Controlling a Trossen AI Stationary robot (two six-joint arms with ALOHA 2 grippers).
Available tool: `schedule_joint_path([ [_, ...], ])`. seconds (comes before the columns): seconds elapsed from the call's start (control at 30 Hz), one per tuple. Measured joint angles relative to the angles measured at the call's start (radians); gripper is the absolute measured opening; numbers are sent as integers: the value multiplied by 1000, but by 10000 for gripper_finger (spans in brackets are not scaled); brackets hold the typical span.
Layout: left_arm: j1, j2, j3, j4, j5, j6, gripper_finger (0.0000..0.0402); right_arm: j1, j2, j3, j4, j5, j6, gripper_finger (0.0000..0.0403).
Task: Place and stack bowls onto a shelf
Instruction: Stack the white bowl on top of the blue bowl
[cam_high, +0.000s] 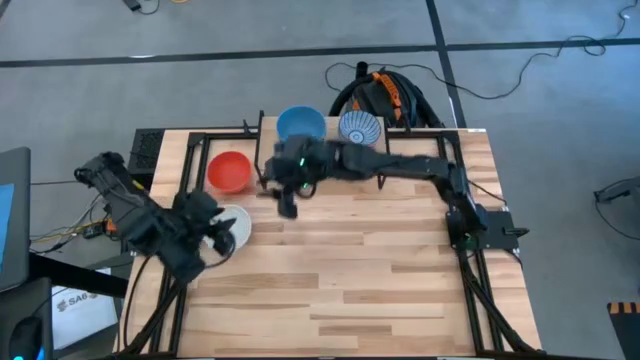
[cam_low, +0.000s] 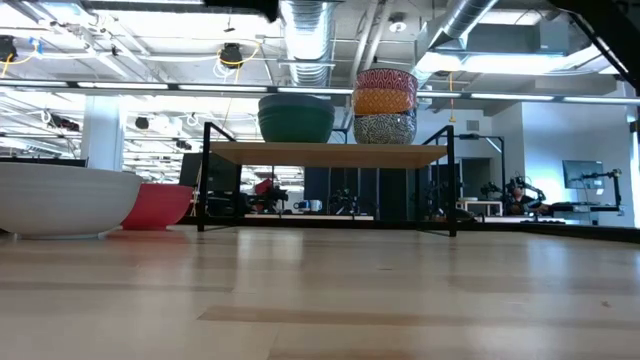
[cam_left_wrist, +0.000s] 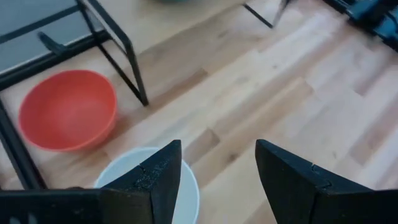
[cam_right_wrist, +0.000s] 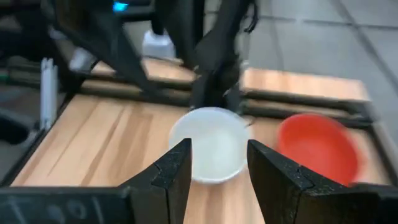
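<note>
The right arm is stretching across the low rack with a light wooden top board on thin black legs (cam_low: 328, 153), hiding most of that board from above, so only a round light blue bowl (cam_high: 300, 124) and a blue-white striped bowl (cam_high: 359, 127) are peeking out beside it. From table level, a dark green bowl (cam_low: 296, 118) is sitting on the board beside a stack of 3 bowls (cam_low: 386, 105), though their patterns are hard to make out. The right gripper (cam_high: 287, 203) is hanging just past the rack's front edge, its fingers apart and holding nothing. The left gripper (cam_high: 218, 238) is hovering over the round white bowl (cam_left_wrist: 149, 185), partly covering it, jaws about half open and empty. The round red bowl (cam_high: 229, 171) is sitting on the tabletop near the rack's left legs.
</note>
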Motion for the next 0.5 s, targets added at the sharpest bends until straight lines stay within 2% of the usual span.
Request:
schedule_joint_path([
  [0.13, -105, 4, -37, 1, 8, -53, 190, 68, 71, -3, 28, 26, -2, 179],
  [0.23, -155, 4, -86, -5, 23, -108, 190, 109, 130, -4, 40, 41, -71, 181],
  [0.5, -219, 3, -205, 3, 185, -232, 190, 167, 272, -3, 120, 57, -244, 210],
])
